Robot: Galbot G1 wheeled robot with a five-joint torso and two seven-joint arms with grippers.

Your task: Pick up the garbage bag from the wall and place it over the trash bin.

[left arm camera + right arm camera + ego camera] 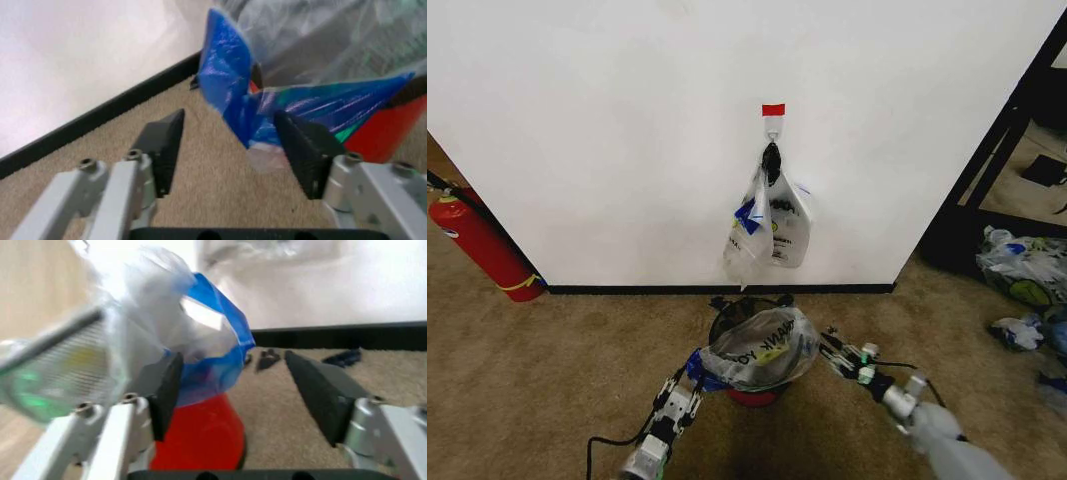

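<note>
The thin see-through whitish garbage bag (762, 348) already lies over the small black mesh trash bin (752, 394) below the bunch of printed bags (769, 228) on the white wall (627, 140). Left gripper (230, 150) and right gripper (240, 390) sit beside the bin, fingers spread and released; the blue corner looks not fully fitted.

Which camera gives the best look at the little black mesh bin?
The head view: the round black mesh trash bin stands whole near the white wall, the see-through printed garbage bag draped over it. Both wrist views catch its red base and blue bag handles.
</note>
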